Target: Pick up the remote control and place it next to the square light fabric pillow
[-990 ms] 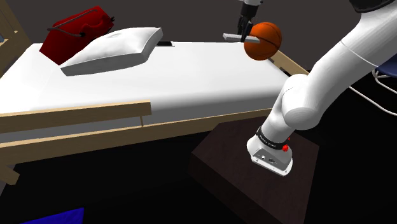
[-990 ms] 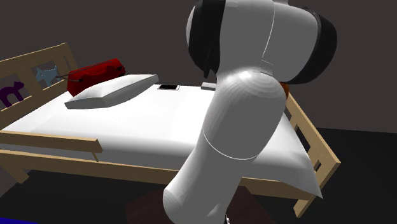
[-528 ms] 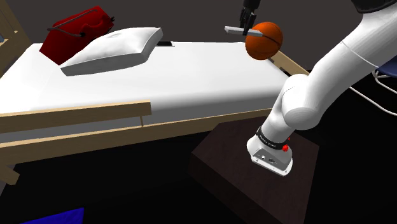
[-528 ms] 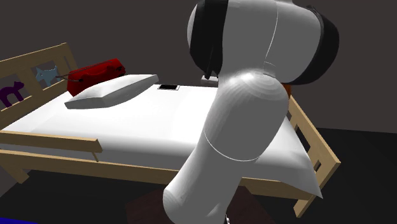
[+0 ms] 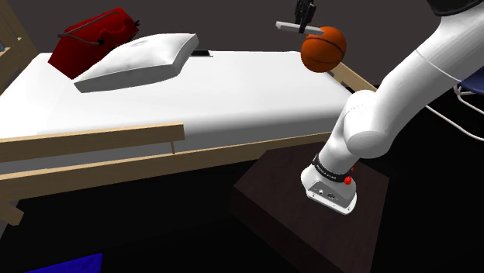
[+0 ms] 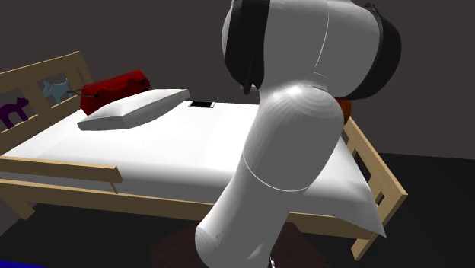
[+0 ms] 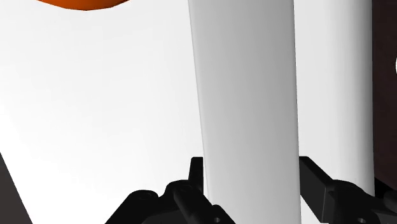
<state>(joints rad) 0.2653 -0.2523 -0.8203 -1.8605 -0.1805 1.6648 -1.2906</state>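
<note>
Now gripper [image 7: 250, 167] clamped across remote [image 7: 248, 89], a pale slab, held in air above bed [image 5: 233, 93] far edge, just beside orange ball [image 5: 322, 48]. Height likely meant to clear ball. Pillow [image 5: 140, 56] well apart toward shoulder view's left; carry pending.

**No text, number or brand can be read.** The dark band [image 5: 332, 173] round the foot of the arm [image 5: 419, 70], well apart from the pillow [image 6: 133, 109], carries a line of pale marks too small to make out. On the headboard [image 6: 46, 67] beyond the pillow are a purple cat shape [image 6: 11, 113] and a grey-blue cat shape [image 6: 55, 89], neither lettered.
</note>
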